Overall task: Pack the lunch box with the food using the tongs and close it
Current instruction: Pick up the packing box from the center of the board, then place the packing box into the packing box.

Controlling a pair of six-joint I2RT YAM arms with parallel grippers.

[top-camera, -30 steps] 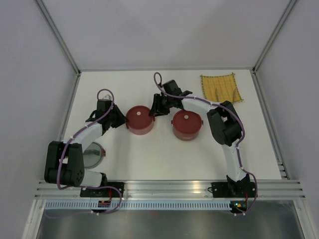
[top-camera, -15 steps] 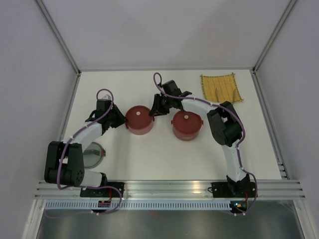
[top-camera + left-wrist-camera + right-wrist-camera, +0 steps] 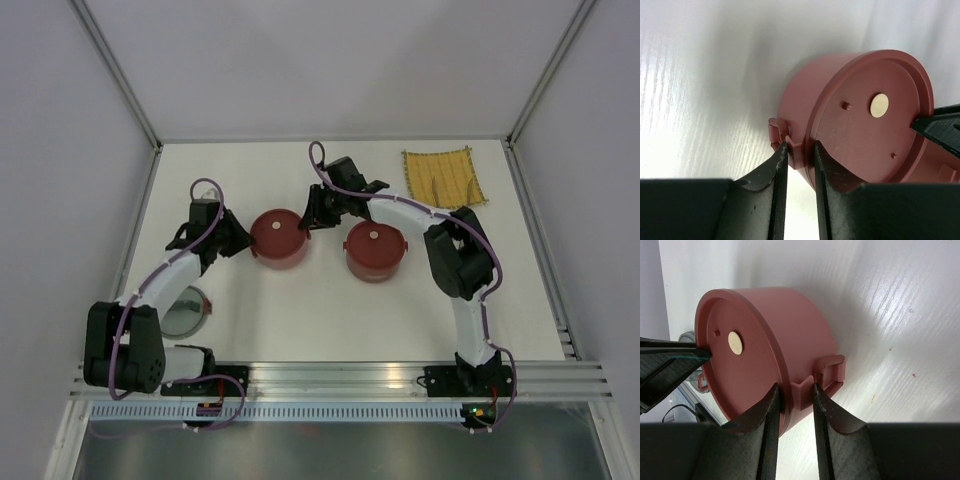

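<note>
**A:** Gripping the left bowl (image 3: 278, 238) from both sides: why two arms on one bowl?

**B:** Its lid (image 3: 865, 135) is on, and a clip sticks out at each side. The left gripper (image 3: 800, 148) has its fingers drawn close together, pinching the left clip (image 3: 775, 131). The right gripper (image 3: 794, 388) pinches the right clip (image 3: 832, 371) the same way. Holding opposite sides should stop the bowl sliding or turning, I judge.

**A:** Where is it?

**B:** Upright, just off the table (image 3: 320, 320), left of centre, about midway between near and far. The right bowl (image 3: 373, 250), also lidded, stands near it but not touching. The right arm reaches past that bowl's far side to get to this one.

**A:** And the food, the tongs?

**B:** No food shows, and the lids hide whatever is inside. I cannot pick out the tongs. A yellow mat (image 3: 443, 176) lies far right, and a shiny disc (image 3: 185, 310) lies near left beside the left arm.

**A:** So which step is this?

**B:** Closing, I think: either fastening the clips or readying this bowl to be stacked. Which of the two, I cannot tell.
</note>
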